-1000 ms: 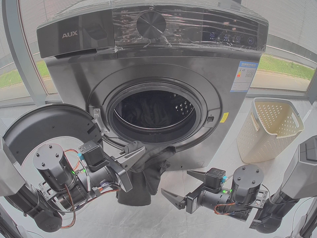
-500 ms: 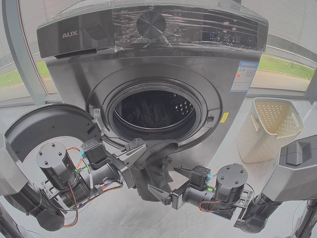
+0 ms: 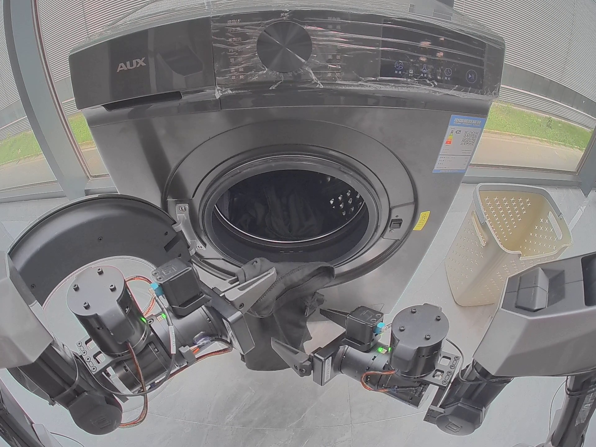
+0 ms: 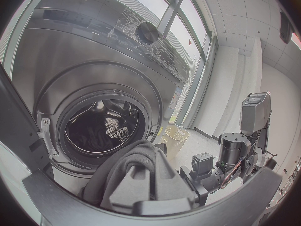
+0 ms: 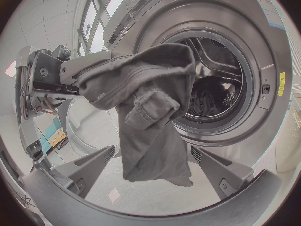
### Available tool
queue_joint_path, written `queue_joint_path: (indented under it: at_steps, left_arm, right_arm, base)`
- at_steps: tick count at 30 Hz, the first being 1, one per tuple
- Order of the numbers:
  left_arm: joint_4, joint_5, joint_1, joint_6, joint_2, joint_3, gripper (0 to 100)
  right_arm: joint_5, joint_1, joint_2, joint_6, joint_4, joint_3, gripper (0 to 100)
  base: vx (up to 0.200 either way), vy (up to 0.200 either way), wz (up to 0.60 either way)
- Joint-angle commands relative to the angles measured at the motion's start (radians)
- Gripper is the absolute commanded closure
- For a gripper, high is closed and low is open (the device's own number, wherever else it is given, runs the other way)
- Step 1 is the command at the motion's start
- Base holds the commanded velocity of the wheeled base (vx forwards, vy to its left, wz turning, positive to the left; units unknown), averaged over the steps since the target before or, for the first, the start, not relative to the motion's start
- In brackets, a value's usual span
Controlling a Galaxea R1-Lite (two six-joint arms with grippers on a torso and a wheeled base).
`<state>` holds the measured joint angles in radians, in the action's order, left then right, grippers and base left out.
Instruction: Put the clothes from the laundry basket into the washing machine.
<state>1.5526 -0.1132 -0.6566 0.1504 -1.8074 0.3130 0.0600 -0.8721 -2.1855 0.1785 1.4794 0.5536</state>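
1. One dark grey cloth garment [image 3: 287, 308] hangs from the left gripper [image 3: 264, 280], whose jaws are clamped on its bunched top. The lower hem dangles free above the floor.
2. Position: just below the front lip of the round drum opening [image 3: 292, 215] of the grey steel washing machine [image 3: 279, 125]. Dark cloth lies inside the drum.
3. Right gripper [image 3: 298, 329]: jaws spread wide, facing the hanging part.
4. One round door [image 3: 87, 237], swung fully left.
5. One cream perforated plastic laundry basket [image 3: 509, 243], right of the machine, well apart.
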Motion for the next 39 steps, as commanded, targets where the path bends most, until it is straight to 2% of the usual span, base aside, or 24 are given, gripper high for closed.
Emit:
queue_joint_path:
  at_steps: [1, 6, 7, 15, 20, 24, 25, 33, 39]
  left_arm:
    - [0.001, 0.0, -0.001, 0.001, 0.002, 0.0, 100]
    - [0.001, 0.0, -0.001, 0.026, 0.007, 0.0, 100]
    - [0.001, 0.0, -0.001, 0.029, 0.007, 0.0, 100]
    - [0.0, 0.0, 0.006, 0.031, 0.003, -0.002, 100]
    - [0.0, 0.01, 0.018, 0.046, 0.002, 0.0, 100]
    - [-0.002, 0.012, 0.035, 0.046, -0.007, -0.003, 100]
    - [-0.002, 0.012, 0.04, 0.047, -0.007, 0.001, 0]
    - [-0.002, 0.015, 0.134, 0.049, -0.039, 0.034, 0]
    - [-0.002, 0.017, 0.134, 0.047, -0.041, 0.037, 0]
  right_arm:
    - [0.001, 0.002, -0.019, -0.002, 0.001, 0.02, 0]
    - [0.003, 0.004, -0.066, -0.002, 0.041, 0.052, 0]
    - [0.004, 0.004, -0.074, -0.002, 0.045, 0.062, 100]
    - [0.006, 0.01, -0.065, -0.002, 0.048, 0.071, 100]
    - [0.009, 0.013, -0.002, -0.001, 0.042, 0.035, 100]
    - [0.021, 0.013, 0.052, -0.001, 0.035, -0.009, 100]
    - [0.021, 0.013, 0.066, -0.002, 0.035, -0.021, 100]
    - [0.021, 0.032, 0.145, -0.004, 0.029, -0.107, 100]
    - [0.021, 0.045, 0.159, -0.004, 0.015, -0.106, 100]
  base:
    - [0.0, 0.0, 0.0]
    - [0.0, 0.0, 0.0]
    - [0.0, 0.0, 0.0]
    - [0.0, 0.0, 0.0]
    - [0.0, 0.0, 0.0]
    - [0.0, 0.0, 0.0]
    - [0.0, 0.0, 0.0]
    - [0.0, 0.0, 0.0]
    - [0.0, 0.0, 0.0]
